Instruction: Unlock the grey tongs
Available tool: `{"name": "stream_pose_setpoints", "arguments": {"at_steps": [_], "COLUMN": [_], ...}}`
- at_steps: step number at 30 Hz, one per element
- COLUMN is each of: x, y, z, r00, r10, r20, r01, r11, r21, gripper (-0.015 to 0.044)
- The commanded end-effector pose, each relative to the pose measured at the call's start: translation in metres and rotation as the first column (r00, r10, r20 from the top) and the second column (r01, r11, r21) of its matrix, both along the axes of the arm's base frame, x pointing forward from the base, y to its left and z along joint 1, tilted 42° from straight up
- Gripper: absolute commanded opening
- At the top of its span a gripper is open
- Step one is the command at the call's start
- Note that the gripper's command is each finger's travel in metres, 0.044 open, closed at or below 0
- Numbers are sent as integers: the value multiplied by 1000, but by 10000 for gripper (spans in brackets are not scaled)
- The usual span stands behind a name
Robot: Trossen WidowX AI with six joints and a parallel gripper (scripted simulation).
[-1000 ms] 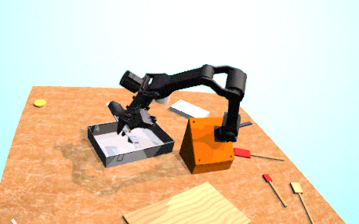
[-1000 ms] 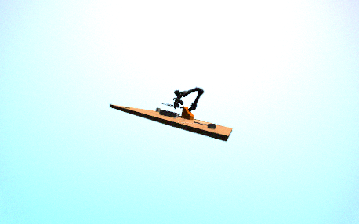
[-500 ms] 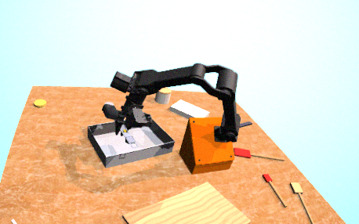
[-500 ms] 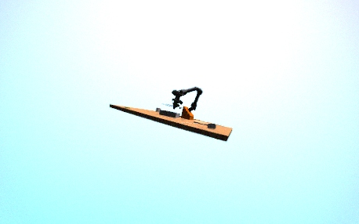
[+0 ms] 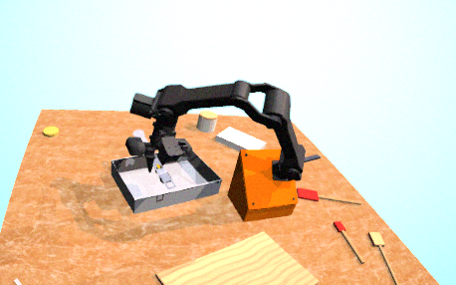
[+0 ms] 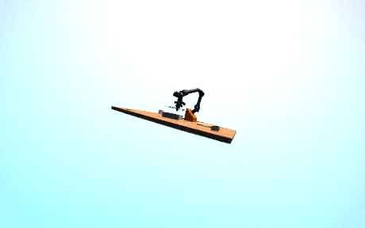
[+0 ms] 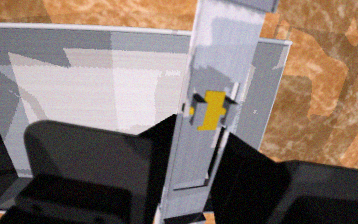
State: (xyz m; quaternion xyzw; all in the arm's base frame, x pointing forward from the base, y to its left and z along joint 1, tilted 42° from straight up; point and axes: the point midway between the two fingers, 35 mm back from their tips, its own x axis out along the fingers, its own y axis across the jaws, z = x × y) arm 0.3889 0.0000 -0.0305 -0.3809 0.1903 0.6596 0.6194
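Marbled orange-brown tabletop [image 5: 65, 219] carries a grey metal roasting tin [image 5: 139, 199], above which the black parallel-jaw gripper [image 5: 155, 160] clamps the flat grey tongs [image 7: 215, 75], yellow lock tab [image 7: 212, 110] showing, arms together, pointing toward five o'clock.

Grey tongs [image 5: 164, 175] (clamped in jaws) above roasting tin [image 5: 139, 199]

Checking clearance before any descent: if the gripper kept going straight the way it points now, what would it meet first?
The gripper, shut on the grey tongs, points down into the roasting tin. The tongs' tips would probably reach the tin's pale floor first, though depth is unclear.
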Motion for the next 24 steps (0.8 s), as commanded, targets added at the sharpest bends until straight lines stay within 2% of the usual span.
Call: {"name": "stream_pose_setpoints", "arguments": {"at_steps": [1, 16, 24], "x": [-1, -3, -3], "y": [-2, -1, 20], "z": [2, 5, 29], "r00": [998, 992, 988], "r10": [47, 91, 0], "r20": [-41, -82, -156], "r01": [-48, -93, -4], "r11": [999, 995, 1000], "r21": [-16, -21, -22], "gripper": [-150, -150, -150]}}
